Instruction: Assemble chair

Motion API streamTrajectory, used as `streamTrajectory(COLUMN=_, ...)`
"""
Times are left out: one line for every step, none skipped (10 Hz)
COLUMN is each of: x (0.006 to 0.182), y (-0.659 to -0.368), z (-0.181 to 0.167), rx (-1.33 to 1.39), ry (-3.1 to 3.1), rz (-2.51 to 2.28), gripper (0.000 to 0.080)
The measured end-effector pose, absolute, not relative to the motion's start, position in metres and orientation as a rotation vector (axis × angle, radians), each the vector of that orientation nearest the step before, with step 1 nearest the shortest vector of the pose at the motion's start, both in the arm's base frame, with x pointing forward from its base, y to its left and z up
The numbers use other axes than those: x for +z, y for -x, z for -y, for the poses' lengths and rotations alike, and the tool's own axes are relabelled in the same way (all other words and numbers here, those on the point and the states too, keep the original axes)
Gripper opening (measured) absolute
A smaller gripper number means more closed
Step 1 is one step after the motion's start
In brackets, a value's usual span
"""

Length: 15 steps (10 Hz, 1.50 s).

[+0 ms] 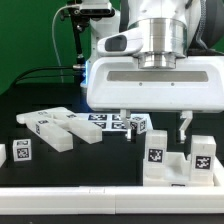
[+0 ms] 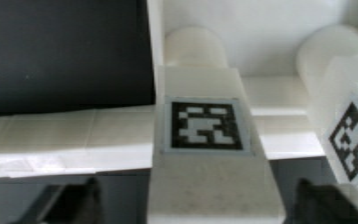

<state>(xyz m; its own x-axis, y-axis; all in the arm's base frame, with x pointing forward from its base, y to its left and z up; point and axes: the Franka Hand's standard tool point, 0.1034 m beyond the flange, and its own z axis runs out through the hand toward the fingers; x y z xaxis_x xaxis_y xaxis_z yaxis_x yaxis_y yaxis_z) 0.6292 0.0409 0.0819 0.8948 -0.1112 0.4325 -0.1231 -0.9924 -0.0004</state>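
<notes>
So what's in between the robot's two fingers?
A white chair piece with a black-and-white tag sits between the fingers of the gripper, with a gap on each side. The wrist view shows it.

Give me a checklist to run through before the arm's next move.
1. Jaws open: ok, gaps show on both sides of the post.
2. Post centred between the jaws: no, it is nearer the right one.
3. Post upright: ok, judging by the exterior view.
4. Second post apart from the first: ok.
5. Loose parts clear of the jaws: cannot tell; one looks close.
</notes>
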Motion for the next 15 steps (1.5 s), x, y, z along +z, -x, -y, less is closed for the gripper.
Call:
streamTrajectory(x=0.0865, y=-0.6326, z=-0.0403, rx=0.644, ry=-3.048, rz=0.203, gripper=0.0617)
streamTrajectory(x=0.0863, y=-0.6335, z=-0.0375, rx=0.556, ry=-3.071, rz=0.22, gripper=0.0617)
streamTrajectory(x=0.0851, y=-0.632, z=-0.0371, rx=0.375, ry=-3.109, rz=0.246, gripper=0.0643)
streamTrajectory(x=0.0863, y=-0.6341, z=-0.0375, rx=0.25, ry=-3.129, rz=0.272, gripper=0.0648)
streamTrajectory(x=0.0842, y=-0.6328, z=-0.0345, rx=0.15, ry=-3.138, rz=0.284, gripper=0.0648)
streamTrajectory(x=0.0829, y=-0.6313, z=-0.0332, rx=0.075, ry=-3.143, rz=0.292, gripper=0.0649)
streamTrajectory(x=0.0827, y=-0.6289, z=-0.0349, rx=0.013, ry=-3.144, rz=0.316, gripper=0.0649)
streamTrajectory(x=0.0832, y=-0.6306, z=-0.0347, rx=0.026, ry=-3.142, rz=0.334, gripper=0.0649)
streamTrajectory(x=0.0829, y=-0.6303, z=-0.0345, rx=0.025, ry=-3.141, rz=0.332, gripper=0.0529)
streamTrajectory(x=0.0828, y=-0.6303, z=-0.0346, rx=0.025, ry=-3.14, rz=0.355, gripper=0.0529)
streamTrajectory(x=0.0828, y=-0.6302, z=-0.0352, rx=0.023, ry=-3.122, rz=0.494, gripper=0.0345)
streamTrajectory(x=0.0827, y=-0.6302, z=-0.0357, rx=0.021, ry=-3.094, rz=0.656, gripper=0.0284)
streamTrajectory(x=0.0826, y=-0.6301, z=-0.0358, rx=0.02, ry=-3.083, rz=0.706, gripper=0.0284)
streamTrajectory(x=0.082, y=-0.6301, z=-0.0364, rx=0.018, ry=-3.048, rz=0.852, gripper=0.0284)
streamTrajectory(x=0.082, y=-0.6317, z=-0.0365, rx=0.028, ry=-3.02, rz=0.963, gripper=0.0284)
